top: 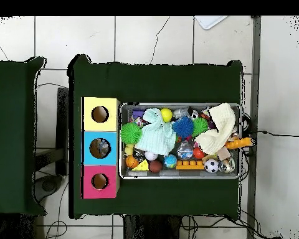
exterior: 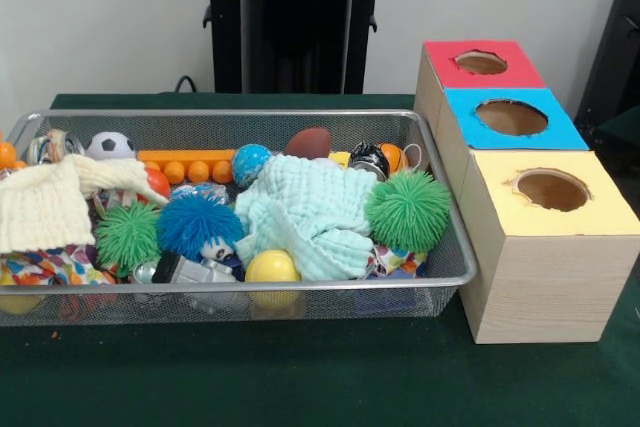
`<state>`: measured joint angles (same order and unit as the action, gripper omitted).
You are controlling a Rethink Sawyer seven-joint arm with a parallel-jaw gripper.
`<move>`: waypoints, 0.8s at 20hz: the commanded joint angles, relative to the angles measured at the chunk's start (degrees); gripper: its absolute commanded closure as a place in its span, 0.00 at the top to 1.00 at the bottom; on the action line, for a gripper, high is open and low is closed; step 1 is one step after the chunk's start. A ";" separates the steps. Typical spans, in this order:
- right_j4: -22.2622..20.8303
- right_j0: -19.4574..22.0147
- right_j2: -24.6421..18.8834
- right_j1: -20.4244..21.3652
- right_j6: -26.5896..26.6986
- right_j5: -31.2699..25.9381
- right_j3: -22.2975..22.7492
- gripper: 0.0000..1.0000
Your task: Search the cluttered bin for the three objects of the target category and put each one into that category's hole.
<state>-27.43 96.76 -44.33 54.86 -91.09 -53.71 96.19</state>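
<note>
A wire mesh bin (exterior: 240,292) (top: 180,176) is packed with toys. On top lie a mint cloth (exterior: 310,212) (top: 155,134) and a cream knitted cloth (exterior: 45,205) (top: 222,124). Among them are two green spiky balls (exterior: 408,210) (exterior: 128,237), a blue spiky ball (exterior: 198,225) (top: 182,127), a yellow ball (exterior: 272,267), a soccer ball (exterior: 110,146) (top: 211,165) and a brown football (exterior: 308,142). Beside the bin stands a wooden box with a red hole (exterior: 481,62), a blue hole (exterior: 511,117) and a yellow hole (exterior: 552,190). Neither view shows the gripper or the arm.
An orange bead bar (exterior: 185,165) and a blue patterned ball (exterior: 250,162) lie by the bin's far wall. Green cloth (exterior: 300,377) covers the table. Overhead, something mottled shows inside the blue hole (top: 100,148). Cables run over the tiled floor (top: 158,43).
</note>
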 commanded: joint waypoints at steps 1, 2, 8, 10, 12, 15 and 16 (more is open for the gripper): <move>-2.55 -2.30 -0.22 2.57 11.66 -1.53 8.85 1.00; -2.74 -2.62 -0.13 2.72 10.98 -0.95 9.31 1.00; -2.40 -2.81 0.10 4.90 8.57 1.51 13.42 1.00; -2.04 -2.99 0.39 5.32 7.17 2.29 14.82 1.00; -1.69 -3.32 0.53 5.68 6.18 2.58 15.59 1.00; -1.49 -3.80 0.85 6.18 5.36 2.56 16.45 1.00; -1.31 -4.16 0.95 6.58 4.61 2.95 17.17 1.00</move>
<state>-27.76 94.79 -44.35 59.47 -91.09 -53.46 105.27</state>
